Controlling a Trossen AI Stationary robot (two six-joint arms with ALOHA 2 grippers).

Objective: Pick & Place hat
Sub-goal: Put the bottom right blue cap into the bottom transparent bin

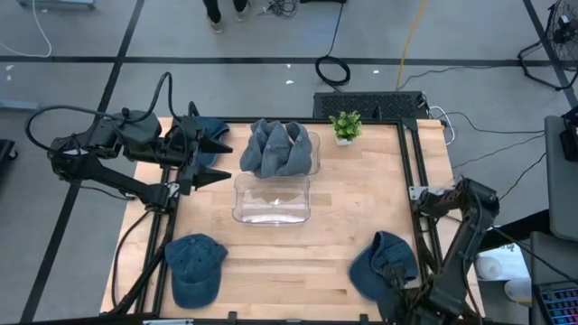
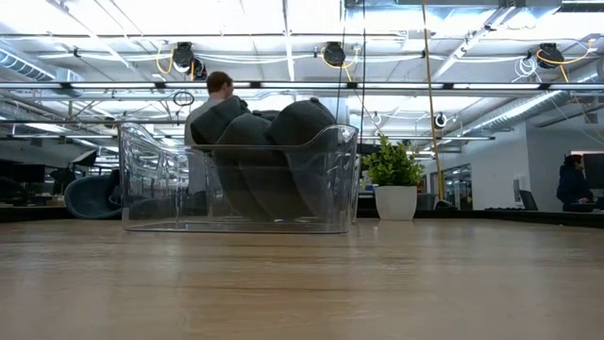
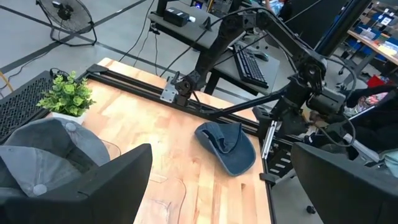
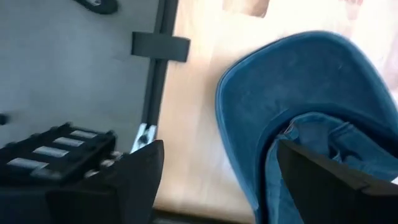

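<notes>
Several blue denim hats show. A pile of them (image 1: 278, 147) fills the far clear bin (image 1: 314, 161). One hat (image 1: 194, 266) lies at the near left, another (image 1: 384, 260) at the near right, and one more (image 1: 209, 129) sits at the far left behind my left arm. My left gripper (image 1: 226, 162) is open and hovers at the table's left edge, pointing toward the bins. My right gripper (image 1: 396, 282) is open over the near-right hat (image 4: 311, 112), its fingers on either side of the hat's near part.
An empty clear bin (image 1: 271, 200) stands just in front of the full one. A small potted plant (image 1: 345, 126) sits at the far edge. Bare wood lies between the bins and the near hats. A black frame rail (image 4: 160, 46) runs along the table's right edge. A person (image 2: 219, 94) stands beyond the table.
</notes>
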